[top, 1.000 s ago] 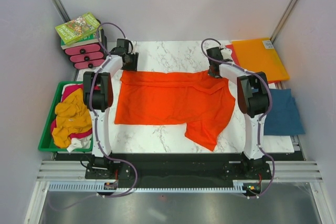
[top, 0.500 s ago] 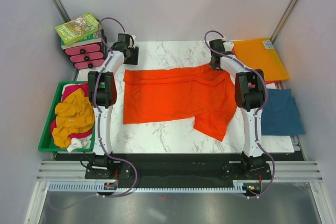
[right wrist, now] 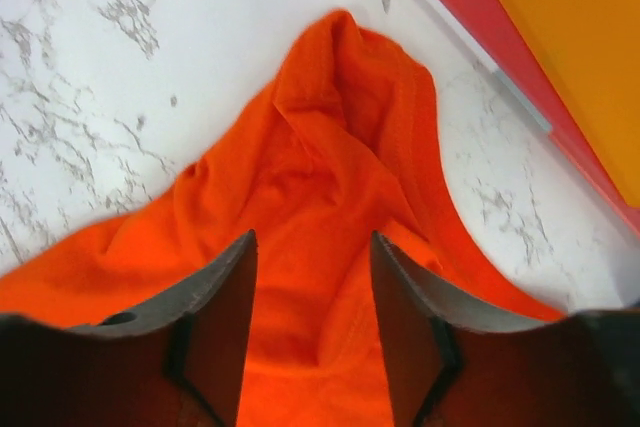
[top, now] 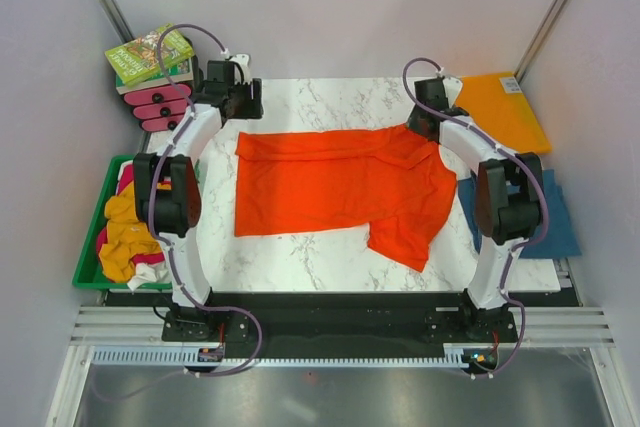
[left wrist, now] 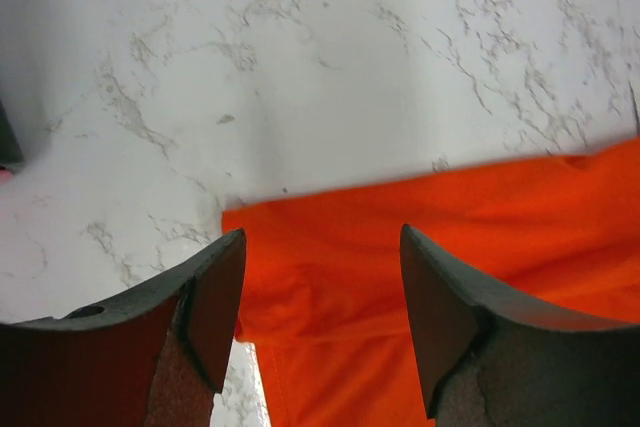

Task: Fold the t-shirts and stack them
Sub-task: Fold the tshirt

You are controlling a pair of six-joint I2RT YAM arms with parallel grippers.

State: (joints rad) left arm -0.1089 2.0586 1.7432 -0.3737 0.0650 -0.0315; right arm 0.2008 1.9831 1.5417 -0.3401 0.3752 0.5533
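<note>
The orange t-shirt (top: 340, 187) is laid flat across the middle of the marble table (top: 330, 97), a flap reaching toward the near right. The left gripper (left wrist: 320, 247) is held spread above its far left corner, and the right gripper (right wrist: 312, 242) spread above the bunched far right corner, nothing pinched

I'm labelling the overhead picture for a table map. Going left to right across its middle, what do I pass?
green bin → orange t-shirt → teal-blue t-shirt. The left arm overlaps the bin and the right arm overlaps the teal-blue t-shirt, so both arms are left out.
</note>
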